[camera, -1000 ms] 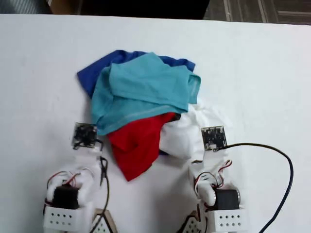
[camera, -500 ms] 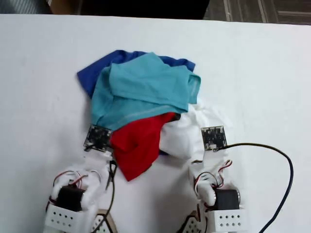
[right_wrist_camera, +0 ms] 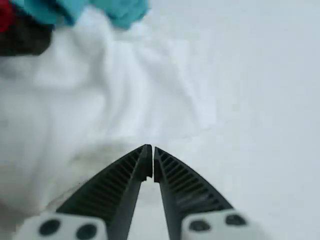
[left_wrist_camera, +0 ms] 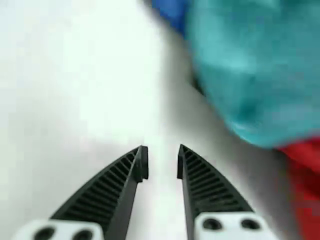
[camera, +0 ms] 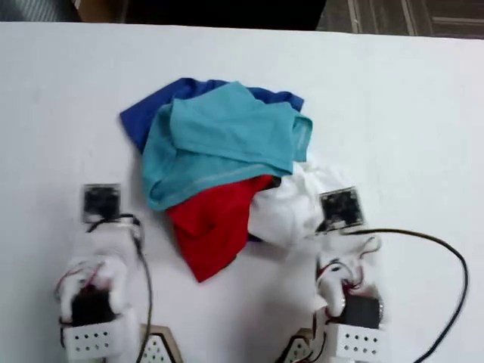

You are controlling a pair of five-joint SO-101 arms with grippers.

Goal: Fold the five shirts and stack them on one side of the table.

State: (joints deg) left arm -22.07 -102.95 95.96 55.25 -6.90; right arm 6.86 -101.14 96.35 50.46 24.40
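Five shirts make a crumpled, unfolded heap mid-frame in the high view. A teal cotton shirt [camera: 227, 144] lies over a royal-blue shirt [camera: 147, 113], with a red shirt [camera: 212, 231] below and a white shirt [camera: 283, 212] at lower right. The left pincer [left_wrist_camera: 161, 162], slightly spread and empty, has swung from the red hem to the lower left over the white worktop [camera: 408, 113]. The right pincer [right_wrist_camera: 148, 165], pressed together, sits at the white shirt's edge. Folding seems not yet begun.
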